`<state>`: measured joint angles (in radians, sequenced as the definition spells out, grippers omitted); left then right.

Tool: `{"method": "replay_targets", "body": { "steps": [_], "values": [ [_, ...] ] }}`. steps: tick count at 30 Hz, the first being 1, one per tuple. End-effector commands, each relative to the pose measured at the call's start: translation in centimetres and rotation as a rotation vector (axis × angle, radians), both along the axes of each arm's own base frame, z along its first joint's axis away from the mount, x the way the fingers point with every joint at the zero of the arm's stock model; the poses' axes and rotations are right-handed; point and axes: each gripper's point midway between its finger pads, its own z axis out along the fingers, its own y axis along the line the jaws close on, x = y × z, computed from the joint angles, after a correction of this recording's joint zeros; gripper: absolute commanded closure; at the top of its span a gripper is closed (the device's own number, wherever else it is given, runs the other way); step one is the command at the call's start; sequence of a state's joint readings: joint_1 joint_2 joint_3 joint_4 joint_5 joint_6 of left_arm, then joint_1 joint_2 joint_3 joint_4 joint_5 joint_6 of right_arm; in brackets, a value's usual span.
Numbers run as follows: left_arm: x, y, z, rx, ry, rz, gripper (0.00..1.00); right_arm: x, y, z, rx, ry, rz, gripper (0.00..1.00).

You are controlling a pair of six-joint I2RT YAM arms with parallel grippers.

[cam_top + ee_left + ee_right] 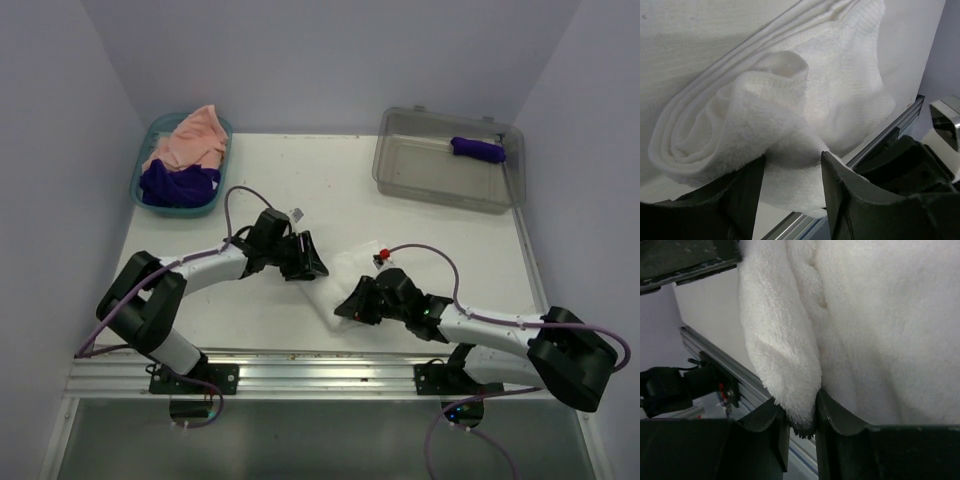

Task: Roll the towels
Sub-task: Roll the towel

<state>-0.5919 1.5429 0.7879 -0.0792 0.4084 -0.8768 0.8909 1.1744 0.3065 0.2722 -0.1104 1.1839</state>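
Your two sets of fingers both hold the white towel (338,285), which lies part-rolled at the near middle of the desk (300,180).

The towel is thick white terry. One end is coiled into a loose, open roll and the rest trails off in flat folded layers. In your left wrist view its long axis runs diagonally from lower left to upper right; from above, white on white hides its outline. Your left gripper (792,165) has its fingers part-way apart, closed on a fat fold at the roll's edge. Your right gripper (801,415) has its fingers narrow, pinching a drooping corner. At the far right, the clear grey bin (400,170) holds a dark purple roll (478,149) lying crosswise. At the far left, the teal basket (140,180) holds a crumpled peach-pink towel (190,140) and a dark purple towel (178,183).
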Motion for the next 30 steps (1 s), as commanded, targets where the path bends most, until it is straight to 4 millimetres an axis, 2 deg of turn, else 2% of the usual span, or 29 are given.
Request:
{"method": "replay_targets", "body": {
  "steps": [1, 2, 3, 4, 5, 6, 7, 9, 10, 12, 13, 14, 16, 18, 21, 24, 29, 30],
  "values": [
    [0.3, -0.2, -2.1, 0.041, 0.033, 0.001, 0.46, -0.2, -3.6, -0.4, -0.294, -0.067, 0.030, 0.72],
    [0.1, -0.2, -2.4, 0.046, 0.044, -0.003, 0.46, -0.1, -4.1, 0.3, -0.344, -0.102, 0.039, 0.52],
    [0.0, -0.2, -2.8, 0.053, 0.052, -0.004, 0.46, -0.6, -5.6, 0.2, -0.449, -0.126, 0.076, 0.46],
    [-0.1, -0.2, -2.9, 0.053, 0.059, -0.007, 0.47, 0.1, -5.2, 2.1, -0.482, -0.196, 0.074, 0.42],
    [-0.1, -0.3, -3.0, 0.055, 0.060, -0.011, 0.47, 0.4, -5.6, 2.8, -0.529, -0.230, 0.077, 0.38],
    [-0.2, -0.2, -3.2, 0.059, 0.067, -0.013, 0.47, 0.0, -6.6, 2.8, -0.610, -0.244, 0.110, 0.38],
    [-0.4, -0.1, -3.4, 0.064, 0.070, -0.016, 0.47, 0.8, -6.1, 4.5, -0.644, -0.304, 0.101, 0.38],
    [-0.4, 0.0, -3.5, 0.069, 0.072, -0.018, 0.47, 1.0, -6.3, 5.4, -0.721, -0.361, 0.147, 0.38],
    [-0.5, 0.0, -3.6, 0.073, 0.074, -0.020, 0.47, 1.3, -5.1, 6.7, -0.738, -0.402, 0.162, 0.38],
    [-0.7, 0.1, -3.8, 0.076, 0.079, -0.024, 0.47, 2.0, -4.7, 7.7, -0.815, -0.465, 0.169, 0.39],
    [-0.7, 0.1, -3.9, 0.078, 0.081, -0.026, 0.47, 1.7, -3.6, 9.2, -0.822, -0.511, 0.204, 0.40],
    [-0.7, 0.1, -3.9, 0.077, 0.084, -0.025, 0.47, 1.6, -2.8, 8.7, -0.858, -0.522, 0.240, 0.40],
    [-0.8, 0.1, -3.9, 0.075, 0.085, -0.029, 0.48, 0.8, 0.0, 9.4, -0.820, -0.580, 0.327, 0.41],
    [-0.8, 0.1, -3.9, 0.075, 0.086, -0.032, 0.48, -0.2, 2.7, 9.1, -0.764, -0.613, 0.423, 0.41],
    [-0.9, 0.2, -3.9, 0.080, 0.087, -0.034, 0.48, -0.3, 4.4, 8.6, -0.751, -0.631, 0.479, 0.43],
    [-1.0, 0.2, -4.0, 0.082, 0.089, -0.036, 0.48, 0.3, 5.1, 7.7, -0.788, -0.644, 0.495, 0.43],
    [-0.9, 0.1, -3.8, 0.083, 0.085, -0.046, 0.48, 2.6, 3.5, 5.2, -0.919, -0.623, 0.443, 0.41],
    [-0.8, 0.1, -3.7, 0.085, 0.081, -0.045, 0.48, 2.9, 2.9, 4.3, -0.950, -0.608, 0.442, 0.41]
  ]
}}
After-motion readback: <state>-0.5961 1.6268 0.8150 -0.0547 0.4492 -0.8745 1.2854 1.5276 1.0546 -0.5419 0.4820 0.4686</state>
